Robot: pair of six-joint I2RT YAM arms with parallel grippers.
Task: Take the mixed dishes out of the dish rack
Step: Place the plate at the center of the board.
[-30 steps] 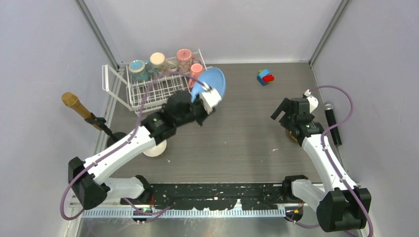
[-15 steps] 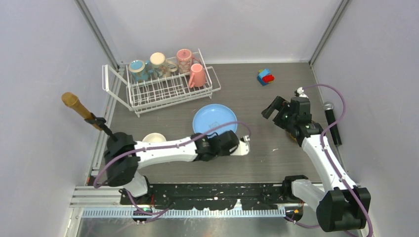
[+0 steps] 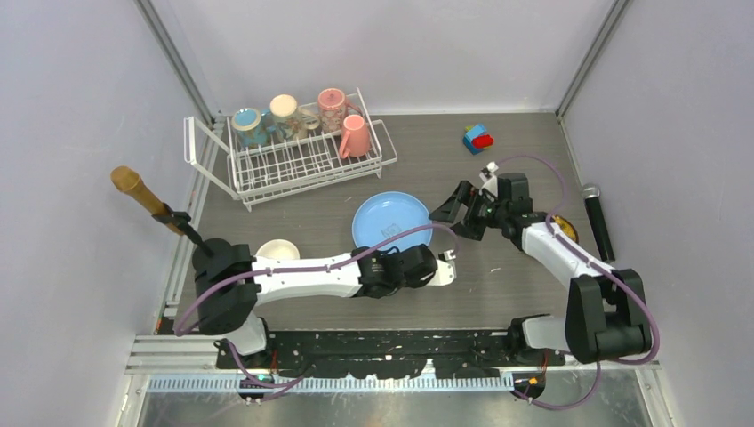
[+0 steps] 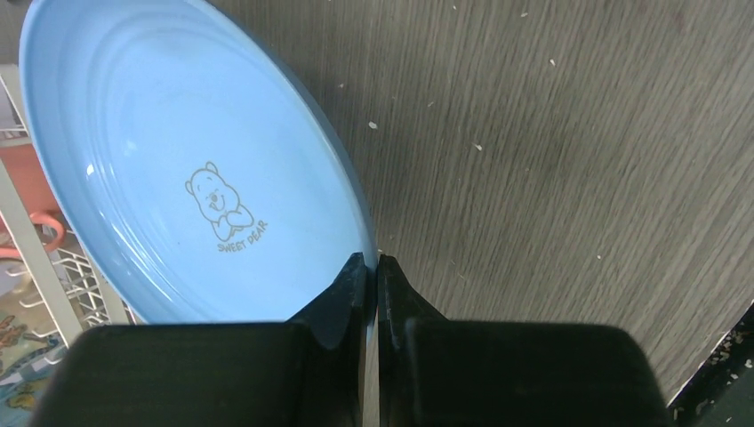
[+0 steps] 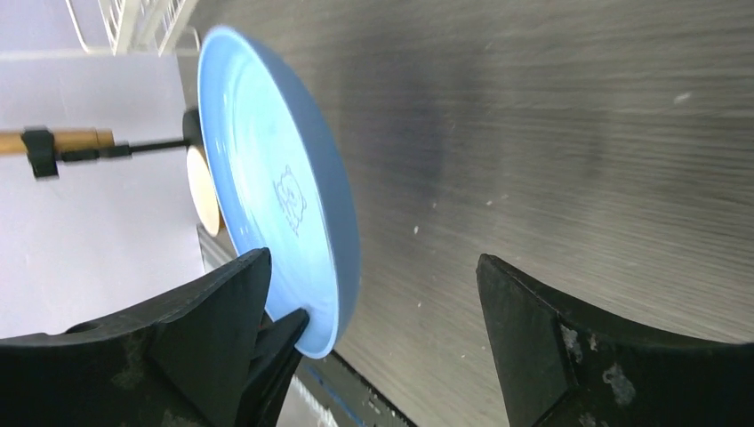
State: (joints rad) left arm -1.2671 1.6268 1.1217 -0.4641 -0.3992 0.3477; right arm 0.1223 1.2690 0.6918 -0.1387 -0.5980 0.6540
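Note:
The large light-blue plate [image 3: 389,221] is low over the table in front of the white dish rack [image 3: 293,162]; whether it touches the wood I cannot tell. My left gripper [image 3: 449,265] is shut on its near rim, and the left wrist view shows the plate [image 4: 178,160] pinched between the fingertips [image 4: 356,276]. My right gripper [image 3: 447,212] stands open at the plate's right edge; in its view the rim [image 5: 342,267] lies between the jaws, close to the left finger [image 5: 227,307]. A teal mug [image 3: 247,124], a cream mug [image 3: 284,110] and two pink mugs [image 3: 332,104] [image 3: 355,138] stand in the rack.
A small cream bowl [image 3: 278,251] sits on the table left of the plate. A yellow patterned plate [image 3: 565,231] lies partly under the right arm. Toy blocks [image 3: 478,138] are at the back right. A gold microphone [image 3: 138,189] stands at the left, a black one [image 3: 597,218] at the right.
My left arm carried the blue plate from the rack down to the middle of the table. My right gripper swung left to the plate's right edge.

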